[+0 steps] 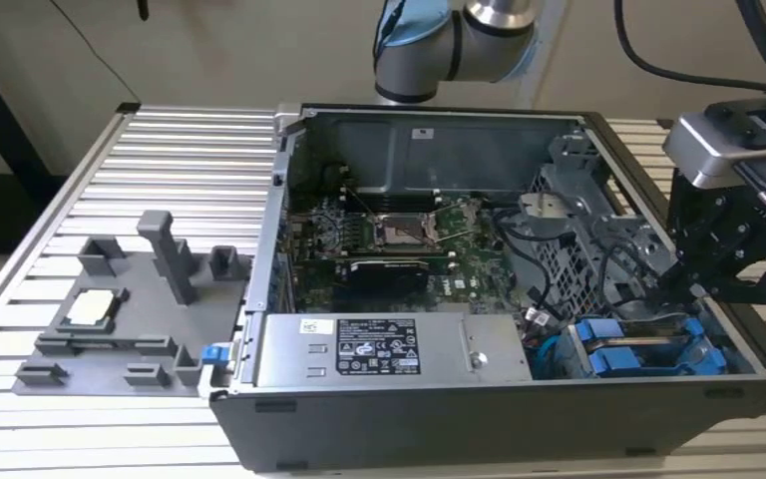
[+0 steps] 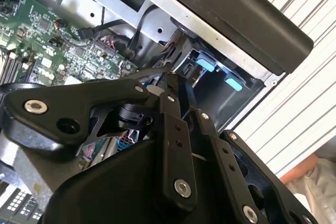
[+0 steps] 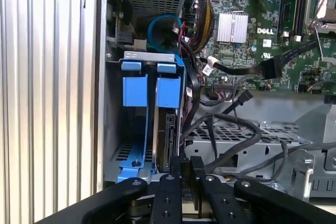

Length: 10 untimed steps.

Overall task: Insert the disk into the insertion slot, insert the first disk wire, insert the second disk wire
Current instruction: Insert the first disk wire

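The disk [image 3: 169,135] stands edge-on in the insertion slot of the grey drive cage [image 3: 111,129], its bright blue carrier tab [image 3: 169,92] at the open end. A second blue carrier [image 3: 135,90] sits in the bay beside it. My black gripper [image 3: 187,169] hovers at the disk's inner end, among black cables; its fingers [image 3: 177,170] are drawn close together, and I cannot tell whether anything thin sits between them. In the exterior view the gripper [image 1: 696,289] hangs over the case's right side, just above the blue carriers [image 1: 636,349]. Two loose black wire plugs [image 3: 244,97] [image 3: 268,67] lie over the motherboard.
The open computer case [image 1: 490,419] lies on a ribbed metal table [image 1: 157,150]. The grey labelled power-supply box [image 1: 383,349] sits beside the cage. A perforated metal bracket [image 3: 247,135] and cable bundles crowd the gripper. A grey fixture holding a chip [image 1: 97,309] stands at the exterior view's left.
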Tool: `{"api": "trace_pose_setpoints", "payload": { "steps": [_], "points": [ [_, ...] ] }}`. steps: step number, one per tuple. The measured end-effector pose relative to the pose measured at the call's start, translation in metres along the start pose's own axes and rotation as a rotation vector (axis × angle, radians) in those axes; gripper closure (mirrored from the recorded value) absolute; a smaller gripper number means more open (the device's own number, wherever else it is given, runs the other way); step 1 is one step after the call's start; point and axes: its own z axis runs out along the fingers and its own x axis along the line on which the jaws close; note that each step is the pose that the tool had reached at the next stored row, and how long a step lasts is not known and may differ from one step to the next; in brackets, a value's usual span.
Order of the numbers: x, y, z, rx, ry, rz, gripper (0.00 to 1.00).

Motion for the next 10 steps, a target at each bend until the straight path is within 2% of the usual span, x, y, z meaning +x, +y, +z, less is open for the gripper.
{"api": "trace_pose_setpoints", "payload": {
  "steps": [10],
  "points": [
    [0.0031,0.0008,0.0053,0.0005,0.0025,0.001,0.81]
  ]
}}
